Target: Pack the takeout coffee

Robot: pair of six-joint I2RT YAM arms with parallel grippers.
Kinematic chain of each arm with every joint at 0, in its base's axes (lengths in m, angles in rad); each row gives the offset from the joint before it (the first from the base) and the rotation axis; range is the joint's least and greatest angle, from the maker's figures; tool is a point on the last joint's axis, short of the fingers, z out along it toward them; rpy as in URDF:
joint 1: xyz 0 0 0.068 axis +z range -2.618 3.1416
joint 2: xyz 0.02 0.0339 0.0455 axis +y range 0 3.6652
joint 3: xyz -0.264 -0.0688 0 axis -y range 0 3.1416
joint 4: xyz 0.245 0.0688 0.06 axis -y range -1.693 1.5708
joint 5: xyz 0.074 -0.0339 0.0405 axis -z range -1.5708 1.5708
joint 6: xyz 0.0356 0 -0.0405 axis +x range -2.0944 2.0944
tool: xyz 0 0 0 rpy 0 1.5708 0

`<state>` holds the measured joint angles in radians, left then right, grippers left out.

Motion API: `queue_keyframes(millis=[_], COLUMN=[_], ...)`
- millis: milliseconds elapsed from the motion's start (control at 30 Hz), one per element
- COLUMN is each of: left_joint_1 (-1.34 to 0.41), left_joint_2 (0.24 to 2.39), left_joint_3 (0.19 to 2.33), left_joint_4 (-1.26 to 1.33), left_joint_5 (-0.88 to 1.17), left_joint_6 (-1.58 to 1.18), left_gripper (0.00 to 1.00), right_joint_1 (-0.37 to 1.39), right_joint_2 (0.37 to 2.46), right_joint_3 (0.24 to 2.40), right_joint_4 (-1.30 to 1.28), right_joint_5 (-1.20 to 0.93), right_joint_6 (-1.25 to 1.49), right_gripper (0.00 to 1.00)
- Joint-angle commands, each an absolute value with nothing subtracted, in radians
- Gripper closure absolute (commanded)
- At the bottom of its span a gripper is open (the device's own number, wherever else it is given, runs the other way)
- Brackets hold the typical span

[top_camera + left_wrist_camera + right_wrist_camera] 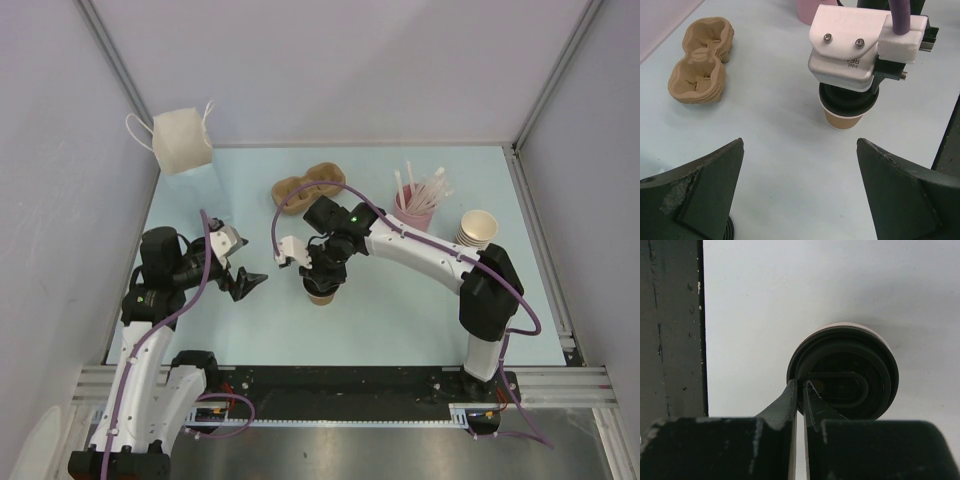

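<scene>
Top external | left claw [244, 262] wide open, empty | right claw [801, 384] shut, empty, tips on black lid [865, 355] on cup [842, 119] | carriers [308, 185] behind

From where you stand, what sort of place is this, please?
Likely a robot test cell staged as a coffee stand: plain grey walls, stacked paper cups, straws and a pulp cup carrier.

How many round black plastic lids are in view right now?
More than 1. One round black plastic lid sits atop the small tan kraft paper cup at the middle of the pale blue table, its top touched by the shut, empty right gripper. The edge of a stack of others shows at the lower left of the left wrist view; more could be hidden.
</scene>
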<state>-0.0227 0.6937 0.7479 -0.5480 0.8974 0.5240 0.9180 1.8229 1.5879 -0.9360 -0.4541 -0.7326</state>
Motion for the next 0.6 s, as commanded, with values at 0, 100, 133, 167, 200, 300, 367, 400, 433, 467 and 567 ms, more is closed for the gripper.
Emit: queue_keyframes(millis=[0,100,133,167,200,300,367,400,433,467,567], left_joint_1=[-0.014,-0.014,-0.012,-0.012,-0.012,-0.012,-0.012,-0.011,-0.009,-0.011,-0.009], left_joint_2=[0.695,0.692,0.692,0.692,0.692,0.692,0.692,0.692,0.690,0.692,0.693], left_joint_3=[0.744,0.744,0.744,0.742,0.742,0.742,0.741,0.742,0.741,0.741,0.741], left_joint_4=[-0.526,-0.526,-0.526,-0.526,-0.526,-0.525,-0.525,-0.526,-0.526,-0.525,-0.525], left_joint_5=[0.939,0.939,0.939,0.939,0.939,0.937,0.939,0.939,0.940,0.939,0.940], left_joint_6=[0.552,0.554,0.554,0.554,0.554,0.557,0.555,0.555,0.555,0.555,0.557], left_gripper=[0.00,0.00,0.01,0.00,0.00,0.01,0.01,0.01,0.01,0.01,0.01], right_joint_1=[0.916,0.919,0.919,0.919,0.920,0.922,0.920,0.922,0.920,0.920,0.919], right_joint_2=[1.786,1.795,1.795,1.795,1.798,1.795,1.793,1.793,1.793,1.793,1.793], right_joint_3=[1.614,1.612,1.612,1.614,1.612,1.608,1.603,1.605,1.603,1.600,1.595], right_joint_4=[-0.966,-0.968,-0.966,-0.962,-0.957,-0.927,-0.911,-0.908,-0.907,-0.904,-0.902], right_joint_5=[-0.492,-0.491,-0.492,-0.494,-0.494,-0.476,-0.468,-0.463,-0.463,-0.462,-0.462], right_joint_6=[-0.736,-0.735,-0.736,-0.735,-0.733,-0.712,-0.704,-0.703,-0.701,-0.703,-0.699], right_gripper=[1.00,1.00,1.00,1.00,1.00,1.00,1.00,1.00,1.00,1.00,1.00])
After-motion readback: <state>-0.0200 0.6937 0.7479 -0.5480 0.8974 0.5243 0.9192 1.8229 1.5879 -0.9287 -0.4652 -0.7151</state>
